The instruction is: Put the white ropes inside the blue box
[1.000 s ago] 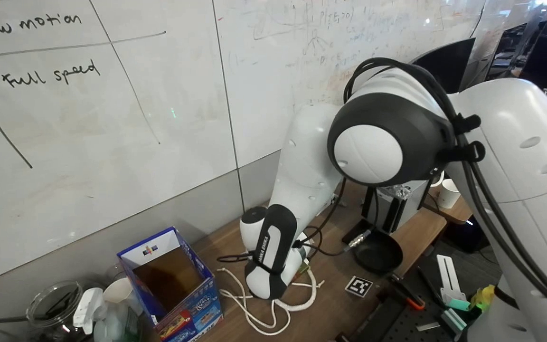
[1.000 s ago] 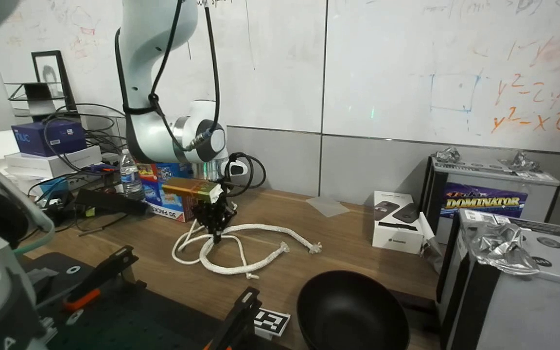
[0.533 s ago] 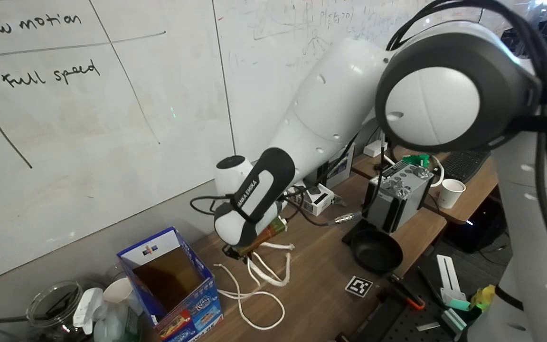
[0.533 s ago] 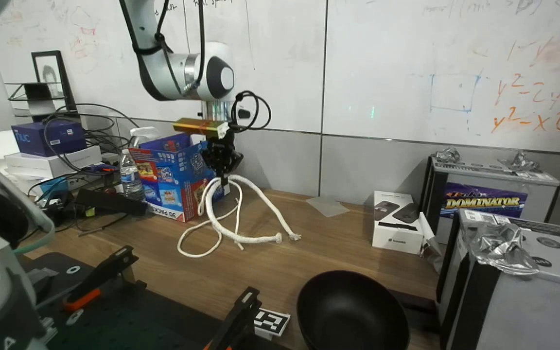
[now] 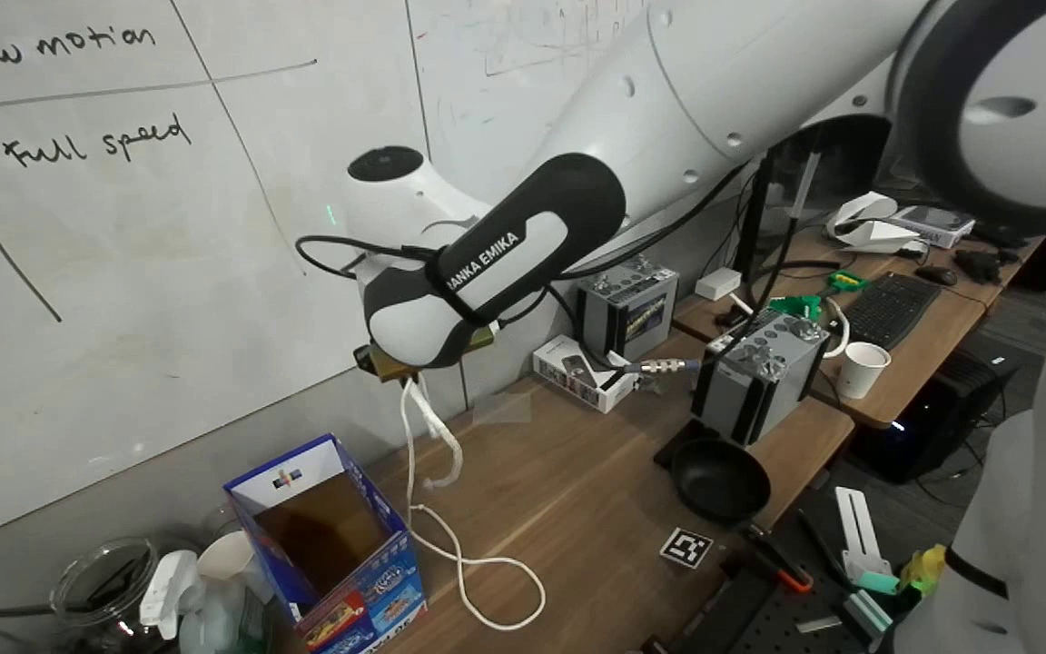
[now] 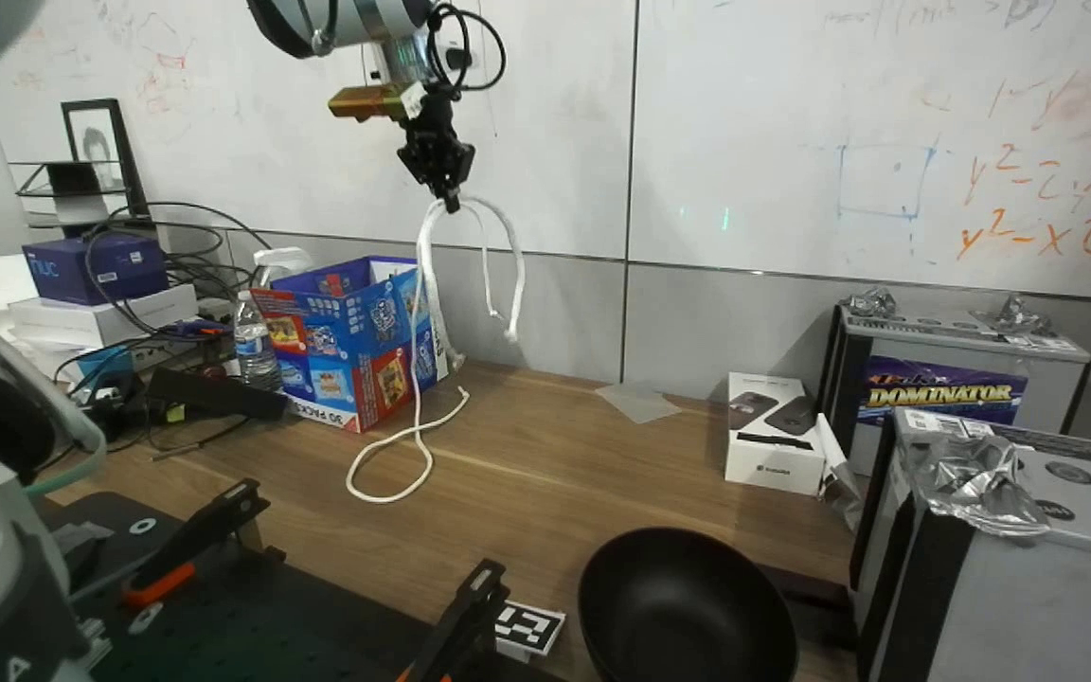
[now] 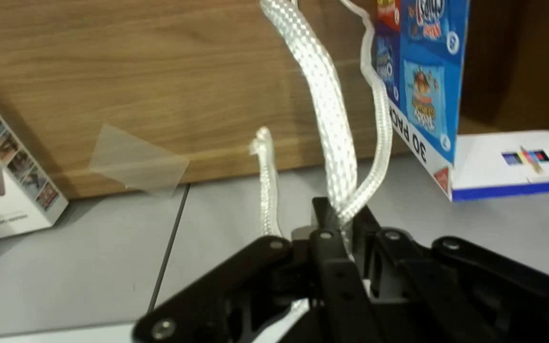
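Wrist view: box [image 7: 450, 90] cut off at two o'clock, ropes [image 7: 334, 124] at twelve — jaws hiding part of one. In an exterior view, the arm [image 5: 650, 118] mostly hides the jaws.

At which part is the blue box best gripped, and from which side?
Likely from above, by the upper edge of the blue box, at the wall opposite the white cup: the box is open-topped and its walls look thin, so the claw, once free of the white ropes, could straddle one.
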Controlling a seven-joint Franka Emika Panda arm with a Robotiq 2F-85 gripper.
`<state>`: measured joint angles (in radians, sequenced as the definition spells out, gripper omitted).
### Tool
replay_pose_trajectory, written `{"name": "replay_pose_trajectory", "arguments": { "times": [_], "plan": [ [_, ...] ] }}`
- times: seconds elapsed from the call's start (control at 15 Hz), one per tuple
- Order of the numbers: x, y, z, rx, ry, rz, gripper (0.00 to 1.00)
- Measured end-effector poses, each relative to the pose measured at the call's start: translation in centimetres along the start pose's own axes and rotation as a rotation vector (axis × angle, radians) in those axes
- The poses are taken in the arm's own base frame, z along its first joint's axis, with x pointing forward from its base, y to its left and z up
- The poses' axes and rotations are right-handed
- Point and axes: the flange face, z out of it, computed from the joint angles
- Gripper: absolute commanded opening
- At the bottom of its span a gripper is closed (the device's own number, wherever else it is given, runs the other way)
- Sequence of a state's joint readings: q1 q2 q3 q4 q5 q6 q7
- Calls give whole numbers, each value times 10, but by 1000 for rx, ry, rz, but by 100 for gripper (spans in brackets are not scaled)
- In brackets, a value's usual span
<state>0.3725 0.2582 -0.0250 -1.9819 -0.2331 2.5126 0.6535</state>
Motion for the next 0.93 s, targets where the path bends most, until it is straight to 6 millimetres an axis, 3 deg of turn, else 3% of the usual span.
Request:
{"name": "replay_pose_trajectory", "arguments": {
  "times": [0.27,0.47,0.67,0.93],
  "plan": [
    [11,-28,-80,-57,168,21,2],
    [10,-50,-128,-51,234,42,2],
    [1,-75,-152,-3,251,52,2],
    [-19,-109,-161,77,201,59,2]
  ]
}}
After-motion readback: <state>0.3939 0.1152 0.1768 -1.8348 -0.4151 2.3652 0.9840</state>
